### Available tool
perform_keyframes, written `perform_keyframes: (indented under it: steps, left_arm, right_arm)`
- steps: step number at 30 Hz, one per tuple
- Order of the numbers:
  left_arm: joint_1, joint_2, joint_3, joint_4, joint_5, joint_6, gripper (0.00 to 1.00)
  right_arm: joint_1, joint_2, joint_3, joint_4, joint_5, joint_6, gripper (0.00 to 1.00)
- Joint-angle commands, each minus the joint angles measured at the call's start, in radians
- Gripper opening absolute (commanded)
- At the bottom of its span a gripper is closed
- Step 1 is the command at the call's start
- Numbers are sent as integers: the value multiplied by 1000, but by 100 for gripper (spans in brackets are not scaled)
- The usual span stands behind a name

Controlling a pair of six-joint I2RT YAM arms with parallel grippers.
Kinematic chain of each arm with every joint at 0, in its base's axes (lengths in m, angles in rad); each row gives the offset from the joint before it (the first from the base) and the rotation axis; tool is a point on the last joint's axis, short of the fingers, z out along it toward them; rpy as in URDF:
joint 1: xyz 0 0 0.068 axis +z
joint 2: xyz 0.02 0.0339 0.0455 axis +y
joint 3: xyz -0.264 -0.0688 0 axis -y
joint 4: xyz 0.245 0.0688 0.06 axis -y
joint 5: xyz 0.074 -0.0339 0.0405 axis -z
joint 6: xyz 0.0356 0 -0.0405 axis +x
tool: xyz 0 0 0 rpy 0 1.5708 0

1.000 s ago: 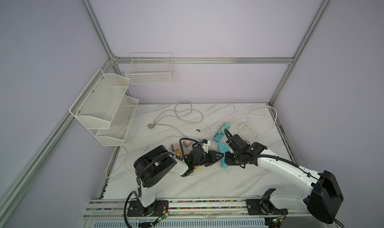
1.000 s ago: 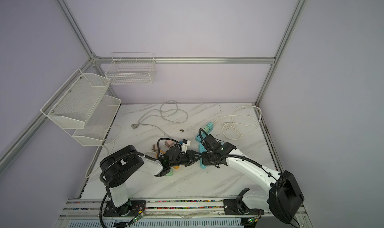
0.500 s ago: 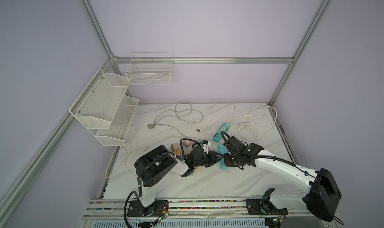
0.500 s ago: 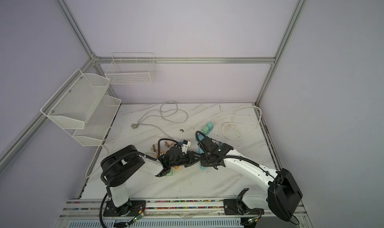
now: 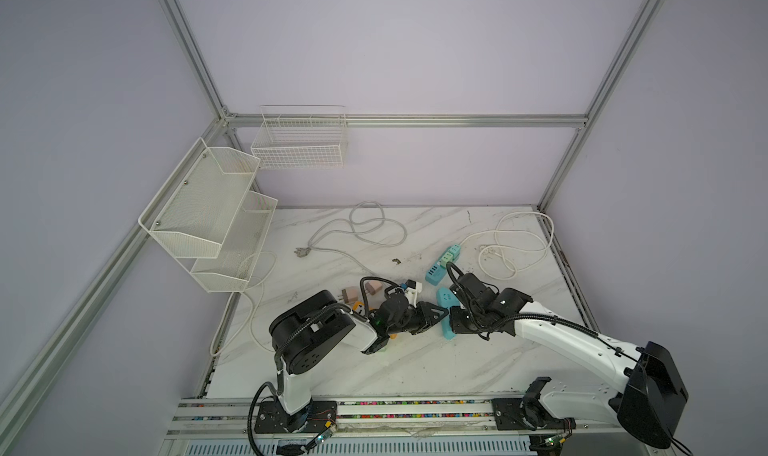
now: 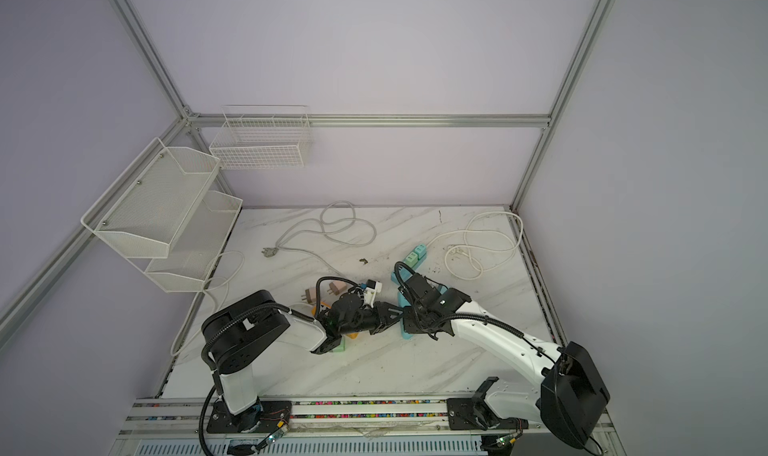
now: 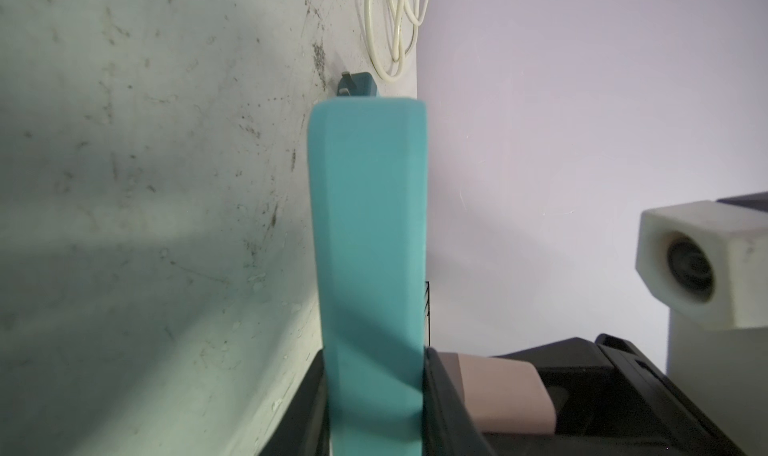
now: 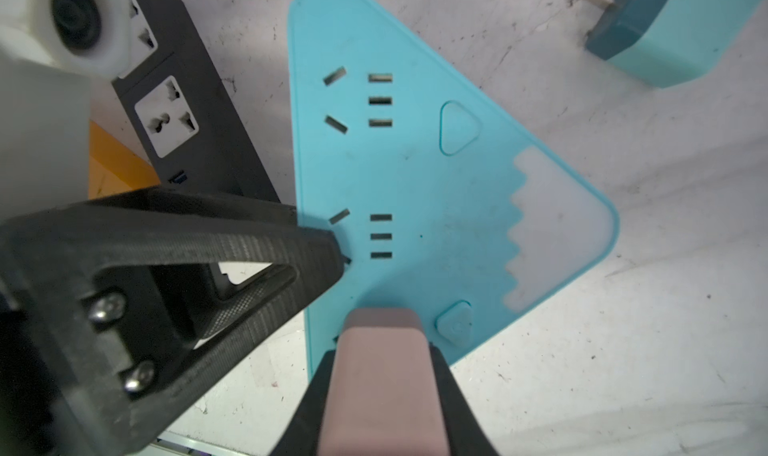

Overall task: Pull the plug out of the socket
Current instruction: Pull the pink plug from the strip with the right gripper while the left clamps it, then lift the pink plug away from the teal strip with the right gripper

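Here the left gripper (image 7: pixel 374 400) is clamped across the edge of the teal triangular socket (image 8: pixel 415 175). The socket is held above the marble table (image 5: pixel 415 362), near its middle in both top views. The right gripper (image 8: pixel 382 356) pinches the pink plug (image 8: pixel 380 391) between its jaws. The plug's front end sits against the socket's face near one corner, beside a small raised button. A black power strip (image 8: pixel 199 113) lies just beside the socket.
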Motion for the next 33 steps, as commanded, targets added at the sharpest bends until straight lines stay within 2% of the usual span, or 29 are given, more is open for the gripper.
perform_keyframes:
  steps: [1, 4, 6, 12, 14, 18, 21, 23, 25, 28, 31, 33]
  left_arm:
    - [-9, 14, -15, -79, 42, 33, 0]
    - [-10, 16, -16, -78, 42, 31, 0]
    - [-11, 14, -19, -78, 42, 32, 0]
    - [-13, 14, -21, -73, 47, 31, 0]
    - [-14, 14, -21, -72, 49, 32, 0]
    - [-14, 20, -11, -73, 52, 32, 0]
    - [-16, 22, -7, -70, 47, 30, 0]
    - [-16, 22, -9, -69, 49, 31, 0]
    - [-16, 23, -14, -70, 50, 30, 0]
    - [-15, 25, -24, -60, 49, 27, 0]
    - [-16, 26, -26, -54, 51, 25, 0]
    - [-16, 31, -22, -53, 54, 24, 0]
  right_arm:
    - [26, 35, 55, 89, 52, 8, 7]
    - [25, 19, 45, 85, 49, 14, 7]
    - [21, -19, 24, 74, 90, 24, 9]
    - [-70, -88, -32, 72, 52, 35, 9]
    - [-69, -72, -10, 74, 69, 8, 8]
    - [8, 10, 11, 145, -5, 3, 9]
    - [22, 45, 38, 102, 38, 3, 9]
    - [19, 3, 32, 82, 77, 36, 10]
    - [-16, -54, 9, 69, 100, 62, 13]
    - [-100, -103, -34, 61, 69, 59, 13]
    - [-107, -103, -17, 46, 104, 36, 12]
    - [-95, -75, 7, 55, 76, 14, 12]
